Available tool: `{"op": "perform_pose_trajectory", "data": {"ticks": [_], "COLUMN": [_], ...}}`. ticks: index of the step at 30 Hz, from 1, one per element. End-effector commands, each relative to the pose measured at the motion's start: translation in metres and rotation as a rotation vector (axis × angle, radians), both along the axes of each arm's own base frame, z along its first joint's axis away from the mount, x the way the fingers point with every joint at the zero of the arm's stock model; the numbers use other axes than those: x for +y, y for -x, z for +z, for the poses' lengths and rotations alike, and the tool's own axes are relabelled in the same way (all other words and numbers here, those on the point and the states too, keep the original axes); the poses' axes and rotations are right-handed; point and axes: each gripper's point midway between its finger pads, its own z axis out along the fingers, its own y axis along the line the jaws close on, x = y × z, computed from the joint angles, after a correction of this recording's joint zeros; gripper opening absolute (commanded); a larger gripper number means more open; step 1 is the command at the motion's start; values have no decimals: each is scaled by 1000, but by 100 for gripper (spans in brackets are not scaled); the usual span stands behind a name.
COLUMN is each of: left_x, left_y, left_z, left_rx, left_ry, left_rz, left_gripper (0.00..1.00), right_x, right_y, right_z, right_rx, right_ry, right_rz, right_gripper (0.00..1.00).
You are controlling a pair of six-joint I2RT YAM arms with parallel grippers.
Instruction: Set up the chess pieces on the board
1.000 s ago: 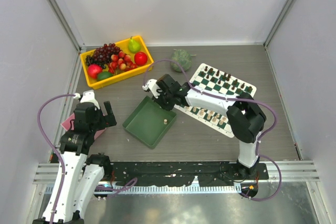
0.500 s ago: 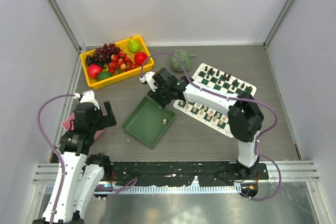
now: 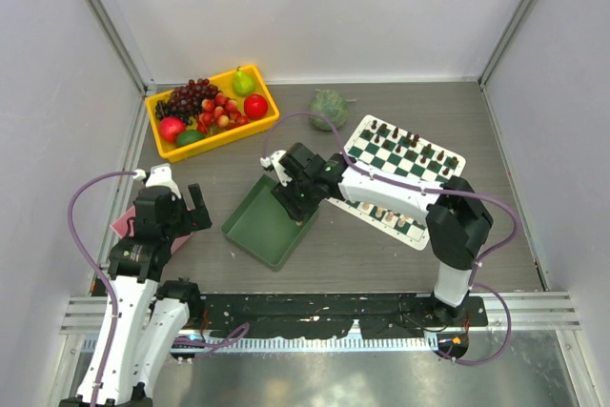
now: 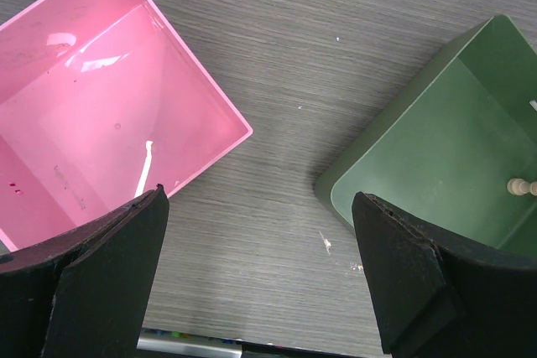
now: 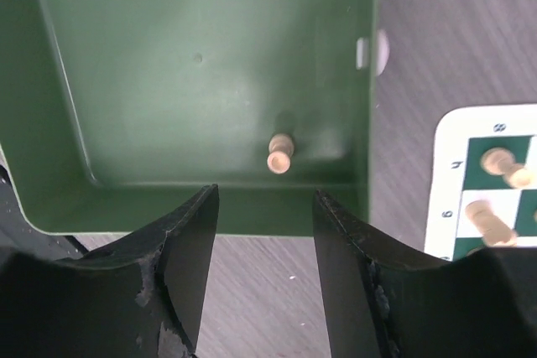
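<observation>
A cream pawn [image 5: 280,153] sits in the tray [image 5: 193,56], close against the tray's wall near a corner. If I drop straight down, one finger could catch that wall or tip the pawn. My right gripper [image 5: 264,200] hangs above the tray, pointing down, jaws spread and empty. My left gripper [image 4: 260,207] hovers beside the tray, likewise spread.

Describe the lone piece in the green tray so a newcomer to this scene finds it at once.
Start at the green tray mid-table, left of the checkered board. Near one tray wall sits a single cream pawn, just ahead of the open right gripper. It is the tray's only piece; the other cream pieces in view are on the board.
</observation>
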Motion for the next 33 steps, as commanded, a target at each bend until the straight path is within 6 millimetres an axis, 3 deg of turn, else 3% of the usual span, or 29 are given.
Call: {"op": "perform_pose_trajectory", "data": {"ticks": [1, 24, 30, 33], "left_x": [0, 0, 0, 0], "left_y": [-6, -6, -6, -6], "left_z": [11, 11, 11, 11], "left_rx": [-44, -43, -41, -43], "left_ry": [-2, -3, -2, -2], "left_rz": [0, -1, -3, -2], "left_gripper": [99, 99, 99, 99], "right_x": [0, 6, 9, 9], "right_y": [8, 5, 5, 5], "right_z": [-12, -48, -50, -48], "right_rx": [47, 91, 93, 93], "right_ry": [5, 86, 85, 79], "right_rz": [-38, -49, -41, -41], "right_gripper": [55, 51, 40, 29]}}
